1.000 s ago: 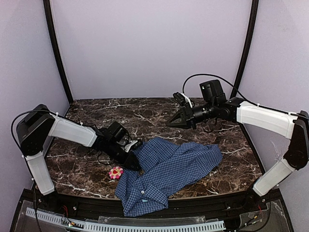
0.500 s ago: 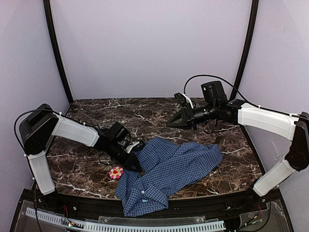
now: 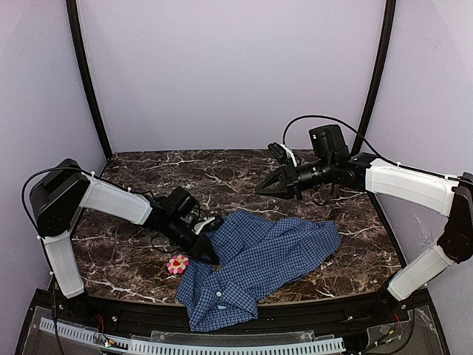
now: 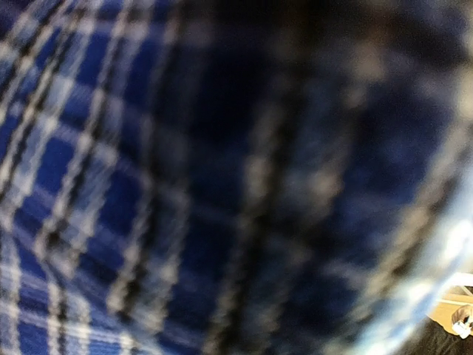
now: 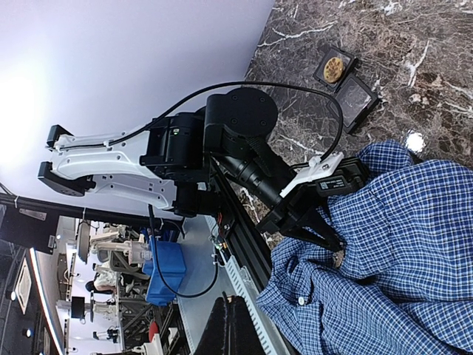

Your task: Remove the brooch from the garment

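A: In the lower middle of the overhead view, on the marble table (image 3: 133, 166), how does the garment lie?

B: The blue checked shirt (image 3: 259, 259) is crumpled. Its long axis runs from the bottom edge, left of centre, up toward the right. One white button faces up near the lower end.

A: And the arms?

B: The left arm (image 3: 111, 201) reaches low from the left edge. The left gripper (image 3: 208, 257) is pressed into the shirt's left border. Blurred cloth fills its own camera, so I cannot tell whether the pincer has closed on the fabric. The right arm (image 3: 406, 185) stretches level from the right, above the table's far half. The right gripper (image 3: 260, 191) is closed to a point on nothing.

A: Any containers?

B: In the right wrist view, upper right, a black tray (image 5: 346, 80) lies on the marble. One slot holds a small gold-coloured disc (image 5: 333, 69).

A: The brooch?

B: It is the small round brownish-gold piece on the shirt, at the left gripper's fingertips. A pink flower lies face up on the marble at lower left, just beside the shirt's left edge.
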